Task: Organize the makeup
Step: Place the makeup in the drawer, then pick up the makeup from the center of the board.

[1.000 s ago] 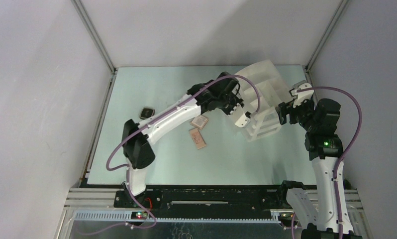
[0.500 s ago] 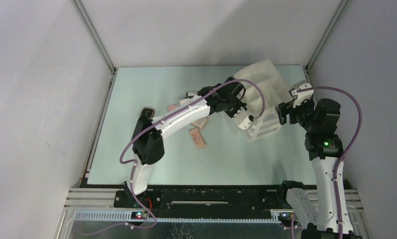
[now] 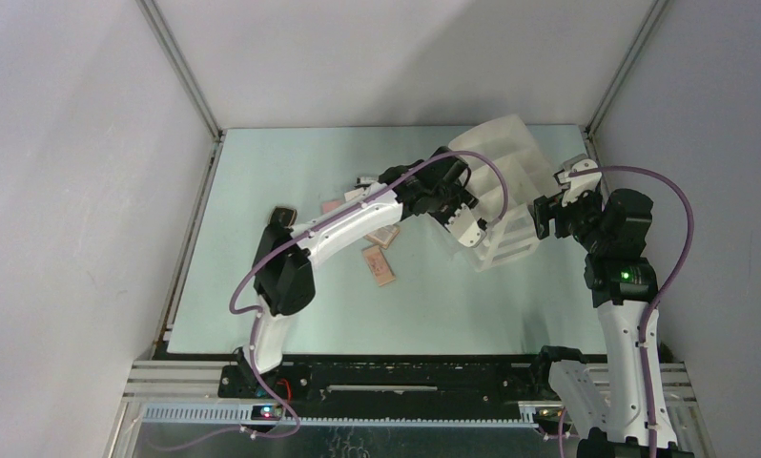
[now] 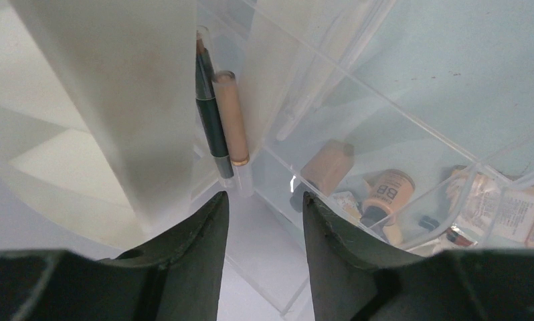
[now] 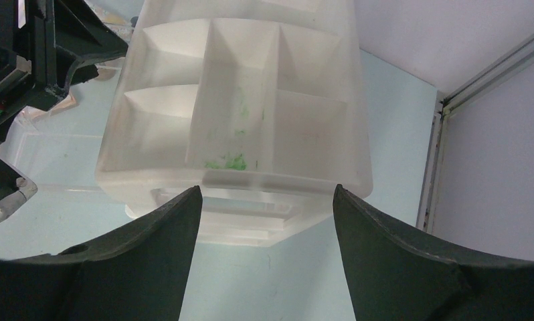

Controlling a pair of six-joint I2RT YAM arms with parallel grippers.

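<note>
My left claw (image 4: 264, 200) has just spread, empty, over the organizer (image 4: 137, 100): beige tube (image 4: 231, 117) apparently deposited in its slot.

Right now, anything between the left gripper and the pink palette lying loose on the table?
Nothing visible. The left gripper hangs at the organizer's near-left corner; the pink palette lies on the table to its left, apart from the arm.
</note>
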